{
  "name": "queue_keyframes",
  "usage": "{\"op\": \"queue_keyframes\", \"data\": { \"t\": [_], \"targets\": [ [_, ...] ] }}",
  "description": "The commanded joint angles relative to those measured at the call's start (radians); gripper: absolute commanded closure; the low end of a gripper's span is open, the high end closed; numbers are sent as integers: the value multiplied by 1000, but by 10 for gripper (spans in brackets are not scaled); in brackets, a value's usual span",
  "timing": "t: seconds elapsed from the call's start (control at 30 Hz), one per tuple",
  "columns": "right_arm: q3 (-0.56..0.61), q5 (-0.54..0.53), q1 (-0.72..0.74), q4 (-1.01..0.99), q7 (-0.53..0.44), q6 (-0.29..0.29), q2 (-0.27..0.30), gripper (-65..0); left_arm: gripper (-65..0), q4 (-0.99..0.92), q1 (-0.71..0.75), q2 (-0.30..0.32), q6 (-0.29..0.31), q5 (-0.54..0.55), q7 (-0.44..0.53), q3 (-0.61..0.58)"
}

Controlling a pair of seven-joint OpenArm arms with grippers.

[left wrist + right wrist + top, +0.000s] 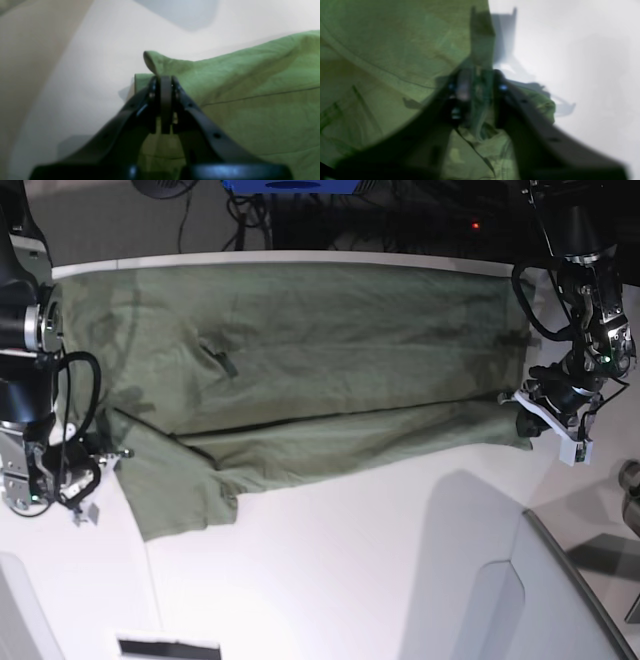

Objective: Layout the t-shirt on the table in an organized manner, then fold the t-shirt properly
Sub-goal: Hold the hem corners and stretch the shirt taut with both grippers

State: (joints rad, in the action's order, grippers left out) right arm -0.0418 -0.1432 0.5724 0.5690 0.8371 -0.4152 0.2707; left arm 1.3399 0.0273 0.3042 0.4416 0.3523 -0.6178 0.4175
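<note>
The large smooth white table (400, 560) carries the plain olive-green wrinkly cotton t-shirt (300, 370), spread wide with its long axis running across the base view between the two arms, one lengthwise fold already laid over. Each arm sits at one end of that axis. The left tool (166, 82) is clenched on a hem corner at its end; the right tool (480, 82), blurred, appears pinched on bunched cloth at the sleeve end

The white table (350, 570) carries the t-shirt (300, 360) — spread wide from 9 to 3 o'clock.
</note>
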Motion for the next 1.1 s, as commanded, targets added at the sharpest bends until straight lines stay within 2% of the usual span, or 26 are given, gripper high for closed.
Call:
{"op": "queue_keyframes", "data": {
  "t": [0.0, 0.27, 0.4, 0.53, 0.63, 0.8, 0.87, 0.97, 1.07],
  "targets": [
    [1, -2, 39, 16, -8, -3, 14, 0, 0, 14, -16, 16, 0, 11, 19, 5],
    [3, -2, 62, 38, 1, -3, 20, -3, 0, 26, -23, 17, 0, 15, 16, 7],
    [4, 0, 84, 39, -8, -4, 28, -2, 0, 31, -79, 20, 0, 8, 14, 7],
    [4, 0, 84, 90, -65, -9, 48, -2, 0, 34, -143, 23, 0, 8, 9, 7],
    [4, 0, 84, 104, -97, -11, 49, 0, 0, 46, -183, 23, 0, 8, -57, 7],
    [4, 0, 77, 104, -147, -14, 48, 0, 0, 122, -183, 20, 0, 8, -69, 7],
    [6, 0, 65, 104, -180, -54, 48, 0, 0, 129, -174, 20, 0, 8, -69, 7],
    [6, 0, 64, 104, -223, -153, 48, 0, 0, 129, -171, 23, 0, 8, -69, 7],
    [6, 0, 67, 104, -227, -161, 48, 0, 0, 129, -162, 23, 0, 8, -69, 13]
  ]
}}
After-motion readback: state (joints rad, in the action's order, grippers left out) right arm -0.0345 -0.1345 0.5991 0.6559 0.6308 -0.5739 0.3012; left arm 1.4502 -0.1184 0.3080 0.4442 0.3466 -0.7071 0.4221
